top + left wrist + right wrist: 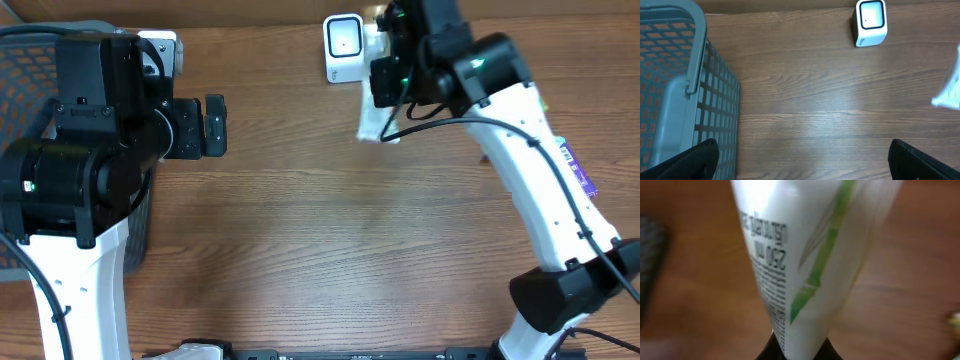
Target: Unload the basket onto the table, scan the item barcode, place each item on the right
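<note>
Your right jaws are clamped tight on the white tube (805,255), pinching its narrow end, and the right arm (530,170) holds it up at the 12 o'clock edge of the table (330,250). Overhead, the tube's long axis runs roughly 12 to 6, with the free end hanging toward 6. The scanner (343,45) sits just beside it, at about 10 o'clock from the tube, so the right arm is the one to make this pass. The printed side with the small text shows in the wrist view, but you cannot pick out a barcode, so I'd judge a turn of the tube is what the scan needs. The left jaws stand wide apart and empty, well off at 9 o'clock, next to the grey basket (670,75). There is open wood between the arms, but the table's far edge is close behind the scanner.
</note>
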You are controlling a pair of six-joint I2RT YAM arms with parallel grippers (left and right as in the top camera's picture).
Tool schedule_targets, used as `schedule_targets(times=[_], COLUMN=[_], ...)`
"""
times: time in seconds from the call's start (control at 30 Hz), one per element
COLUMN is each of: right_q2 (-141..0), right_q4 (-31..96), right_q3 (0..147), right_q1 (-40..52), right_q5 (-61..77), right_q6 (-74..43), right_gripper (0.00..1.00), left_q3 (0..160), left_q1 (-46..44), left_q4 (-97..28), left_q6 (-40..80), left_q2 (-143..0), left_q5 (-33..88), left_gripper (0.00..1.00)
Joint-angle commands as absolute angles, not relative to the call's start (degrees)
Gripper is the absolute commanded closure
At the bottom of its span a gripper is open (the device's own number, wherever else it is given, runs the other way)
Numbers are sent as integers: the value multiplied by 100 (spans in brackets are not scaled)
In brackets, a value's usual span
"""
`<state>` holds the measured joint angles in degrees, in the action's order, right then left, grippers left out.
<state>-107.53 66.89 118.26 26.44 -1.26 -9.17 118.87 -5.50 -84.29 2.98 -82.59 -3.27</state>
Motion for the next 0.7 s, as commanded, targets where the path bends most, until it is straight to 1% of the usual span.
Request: schedule_targets(times=[0.0,0.07,0.13,0.23,0.3,0.37,0.4,0.53,0.67], right_q2=[-11091,-11528,-11869,-12422,-12835,-13107,-13275,-13590,-13670], right_q4=[6202,5468,4748,3376,2093,1251,794,486,469], right_q3=[12103,12103,12103,12101,12099,12099,12099,12092,12014], right_q1=[2969,3124,3148,3094,2967,2875,2814,2683,2637], right_q5=[-3315,-4539,-5094,-5269,-5266,-5260,-5137,-4351,-3806], right_q6=[-635,78,762,1935,3081,3968,4604,5867,6007], right_gripper=[96,96,96,96,96,96,96,96,96], left_q3=[11935,11935,11935,11935,11935,11935,11935,11935,11935], left_q1=[-523,-523,-521,-521,-521,-523,-528,-528,-528], left_q4=[-8423,-8423,-8420,-8423,-8423,-8423,-8420,-8420,-8420], left_q6=[255,255,255,255,255,255,255,255,255], left_q2=[-8250,-8250,-8250,-8250,-8250,-8250,-8250,-8250,-8250], left_q5=[-342,-342,-340,-342,-342,-340,-340,-342,-340], left_gripper=[0,0,1,0,0,0,0,0,0])
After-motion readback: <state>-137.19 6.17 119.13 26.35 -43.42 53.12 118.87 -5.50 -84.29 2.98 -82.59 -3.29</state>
